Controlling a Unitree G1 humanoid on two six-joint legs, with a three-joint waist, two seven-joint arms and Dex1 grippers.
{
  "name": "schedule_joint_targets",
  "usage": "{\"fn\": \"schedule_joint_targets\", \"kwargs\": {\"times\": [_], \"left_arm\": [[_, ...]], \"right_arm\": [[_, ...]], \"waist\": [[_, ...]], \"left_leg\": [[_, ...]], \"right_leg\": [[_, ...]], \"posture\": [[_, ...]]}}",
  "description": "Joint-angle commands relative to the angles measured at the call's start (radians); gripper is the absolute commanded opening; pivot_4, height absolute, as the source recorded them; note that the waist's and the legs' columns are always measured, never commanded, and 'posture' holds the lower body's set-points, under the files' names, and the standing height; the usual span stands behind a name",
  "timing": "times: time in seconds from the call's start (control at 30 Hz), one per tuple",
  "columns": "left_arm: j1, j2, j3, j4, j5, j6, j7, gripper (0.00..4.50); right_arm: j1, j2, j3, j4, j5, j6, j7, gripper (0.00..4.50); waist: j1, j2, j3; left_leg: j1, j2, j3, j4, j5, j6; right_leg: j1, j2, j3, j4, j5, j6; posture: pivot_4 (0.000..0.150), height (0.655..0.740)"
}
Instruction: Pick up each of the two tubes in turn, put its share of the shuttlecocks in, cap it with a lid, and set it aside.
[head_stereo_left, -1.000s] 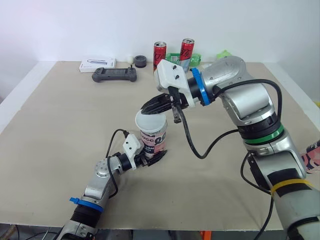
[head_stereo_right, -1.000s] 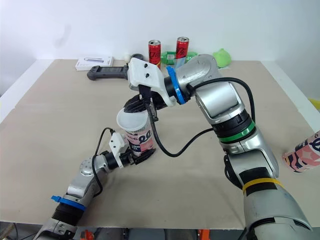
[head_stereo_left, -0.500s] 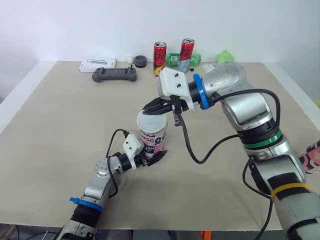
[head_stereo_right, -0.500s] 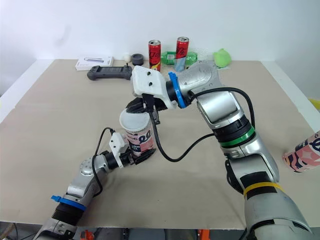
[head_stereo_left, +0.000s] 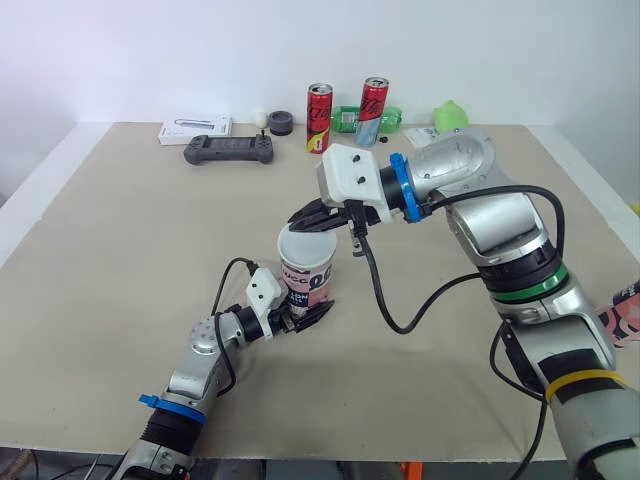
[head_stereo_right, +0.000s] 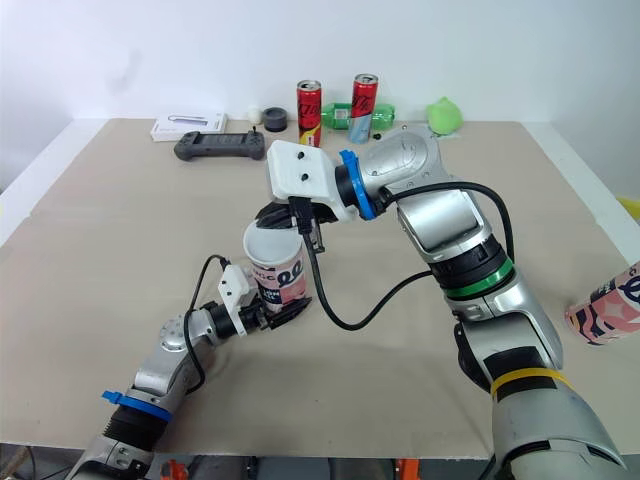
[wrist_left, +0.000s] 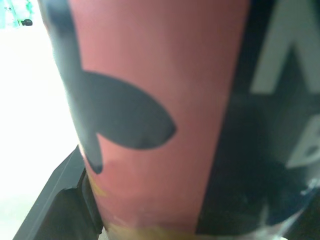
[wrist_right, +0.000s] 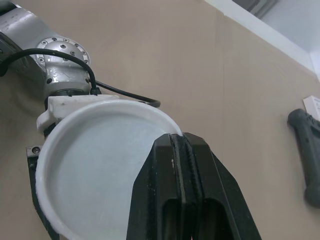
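Capping step: white round plastic lid (head_stereo_left: 304, 244) sits on the upright pink-and-black tube (head_stereo_left: 306, 280), just under the right gripper (wrist_right: 181, 139).
Right jaws are pressed together at the lid's rim; the left gripper (head_stereo_left: 306, 315) is clamped on the tube's base, long axis vertical.

The lid (head_stereo_right: 270, 243) hides the inside of the tube (head_stereo_right: 286, 283); a second tube (head_stereo_right: 606, 308) is cut off.

This looks like a robotics lab's test bench: a bare beige table (head_stereo_left: 120, 260) set against a plain white wall (head_stereo_left: 150, 50). Loose props line its far edge (a game controller (head_stereo_left: 228, 150) and a white box (head_stereo_left: 195, 129) at 11 o'clock, red drink cans (head_stereo_left: 319, 104) at 12 o'clock).
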Motion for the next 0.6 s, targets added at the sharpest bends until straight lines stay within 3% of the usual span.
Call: {"fn": "schedule_joint_targets", "kwargs": {"times": [0.03,0.6], "left_arm": [[0.022,0.015,-0.006,0.041,0.023,0.033,0.008,3.57],[0.016,0.022,-0.003,0.039,0.022,0.037,0.008,3.57]], "right_arm": [[0.005,-0.009,-0.019,-0.048,0.003,-0.013,0.004,0.03],[0.063,-0.001,-0.038,-0.104,0.003,0.002,-0.057,0.03]], "waist": [[0.000,0.000,0.000],[0.000,0.000,0.000]], "left_leg": [[0.000,0.000,0.000,0.000,0.000,0.000],[0.000,0.000,0.000,0.000,0.000,0.000]], "right_leg": [[0.000,0.000,0.000,0.000,0.000,0.000],[0.000,0.000,0.000,0.000,0.000,0.000]], "posture": [[0.150,0.7400],[0.150,0.7400]]}}
